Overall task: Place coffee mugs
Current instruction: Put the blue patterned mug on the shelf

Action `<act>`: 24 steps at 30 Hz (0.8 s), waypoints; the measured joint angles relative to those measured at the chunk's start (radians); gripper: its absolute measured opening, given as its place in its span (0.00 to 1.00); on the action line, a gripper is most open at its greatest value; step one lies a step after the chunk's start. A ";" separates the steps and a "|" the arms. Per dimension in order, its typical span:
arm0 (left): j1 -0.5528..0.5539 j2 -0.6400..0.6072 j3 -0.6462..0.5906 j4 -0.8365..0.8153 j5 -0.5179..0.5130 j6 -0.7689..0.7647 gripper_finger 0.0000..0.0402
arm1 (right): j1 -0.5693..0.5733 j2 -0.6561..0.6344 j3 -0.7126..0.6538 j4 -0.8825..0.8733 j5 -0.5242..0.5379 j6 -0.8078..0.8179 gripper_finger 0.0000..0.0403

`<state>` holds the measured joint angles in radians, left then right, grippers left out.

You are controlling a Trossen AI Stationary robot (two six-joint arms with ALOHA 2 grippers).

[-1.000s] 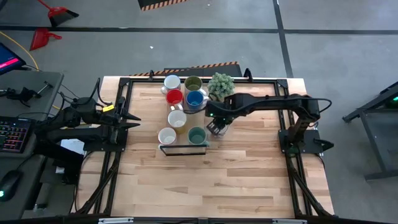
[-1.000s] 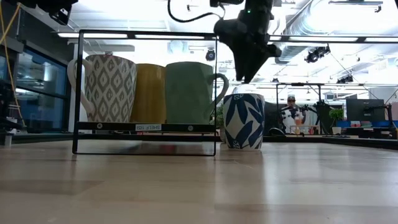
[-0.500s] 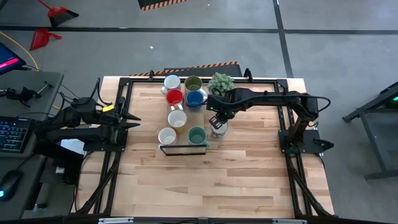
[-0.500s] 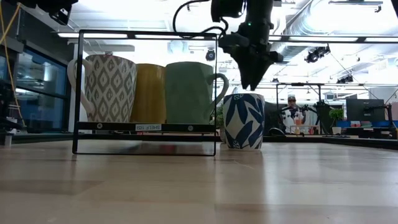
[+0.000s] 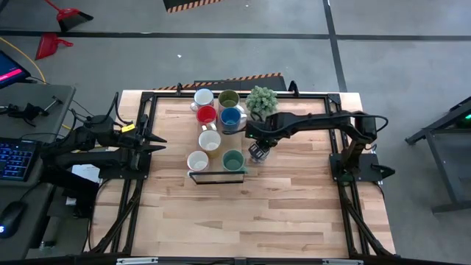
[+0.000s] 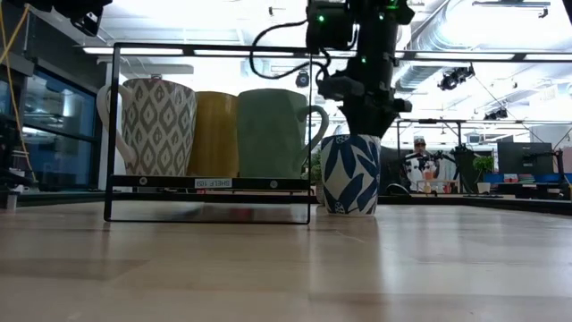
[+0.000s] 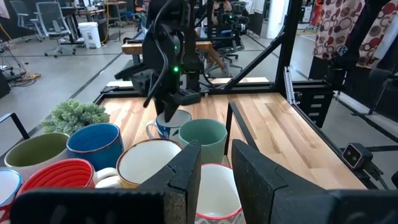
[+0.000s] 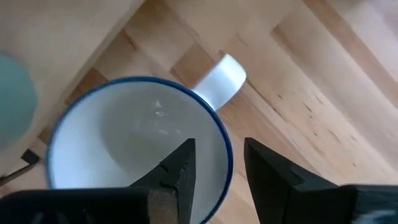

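right pincer (image 8: 214,165) hung released directly above leaf-patterned mug (image 6: 350,173), fingers straddling rim beside handle; left pincer (image 7: 214,171) far off, unclenched, empty.

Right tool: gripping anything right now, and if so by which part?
Nothing held yet. The right tool is open, straddling the rim of the blue-leaf mug on the handle side, one finger inside, one outside. The left tool waits at the table's left edge, empty.

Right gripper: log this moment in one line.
right gripper: open, straddling rim | blue-leaf mug: on table | left gripper: idle at table's left edge
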<state>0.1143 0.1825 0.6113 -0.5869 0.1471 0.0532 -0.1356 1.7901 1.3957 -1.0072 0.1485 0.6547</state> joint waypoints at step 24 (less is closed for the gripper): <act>0.000 0.000 0.000 0.000 0.000 0.000 0.19 | 0.000 0.000 -0.089 0.121 -0.053 0.025 0.02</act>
<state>0.1139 0.1822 0.6113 -0.5872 0.1471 0.0536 -0.1360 1.7901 1.3062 -0.8862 0.0959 0.6802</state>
